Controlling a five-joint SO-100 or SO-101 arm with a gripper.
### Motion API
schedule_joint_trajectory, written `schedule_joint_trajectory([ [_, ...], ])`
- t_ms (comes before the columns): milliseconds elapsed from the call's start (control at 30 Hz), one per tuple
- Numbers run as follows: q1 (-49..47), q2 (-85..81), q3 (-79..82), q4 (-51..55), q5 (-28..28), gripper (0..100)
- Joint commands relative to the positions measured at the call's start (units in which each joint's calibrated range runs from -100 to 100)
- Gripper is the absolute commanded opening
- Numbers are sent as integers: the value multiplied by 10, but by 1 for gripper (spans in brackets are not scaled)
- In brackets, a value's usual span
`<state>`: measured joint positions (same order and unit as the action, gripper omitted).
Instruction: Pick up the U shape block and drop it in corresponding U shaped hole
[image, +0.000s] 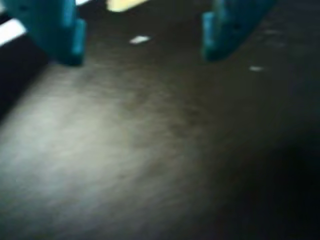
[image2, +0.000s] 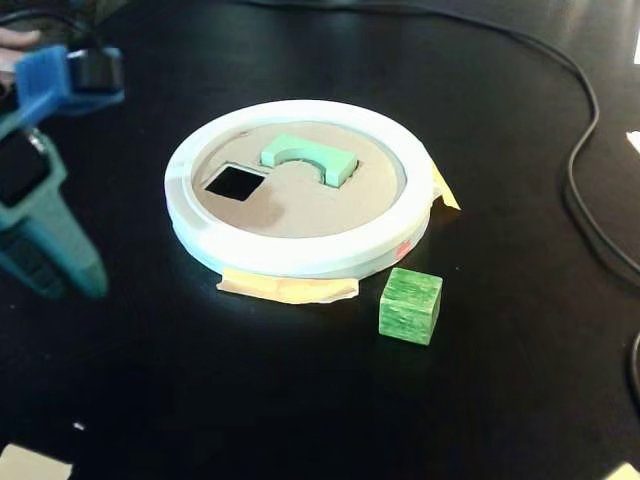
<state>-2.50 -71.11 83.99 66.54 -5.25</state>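
Only blurred fingers (image: 67, 37), cropped top.

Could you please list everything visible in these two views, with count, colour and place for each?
U-shaped block: one, mint green, lying on the brown disc inside the ring, near its far side in the fixed view.
Sorter ring: one, white, round, on the table centre, around a brown disc.
Square hole: one, dark, in the disc, left of the U-shaped block.
Cube: one, green, on the table just in front of the ring, to the right.
Tape: yellowish pieces under the ring's front and right edges.
Cable: one, black, along the right side.
Table: one, black.
Hand: one, teal, open and empty over bare table in the wrist view; at the left edge in the fixed view.
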Motion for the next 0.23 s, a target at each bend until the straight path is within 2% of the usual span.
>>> schedule_joint_trajectory([
  [0, 6, -70, 41, 24, 3, 39],
  [200, 4, -84, 58, 24, 3, 40],
])
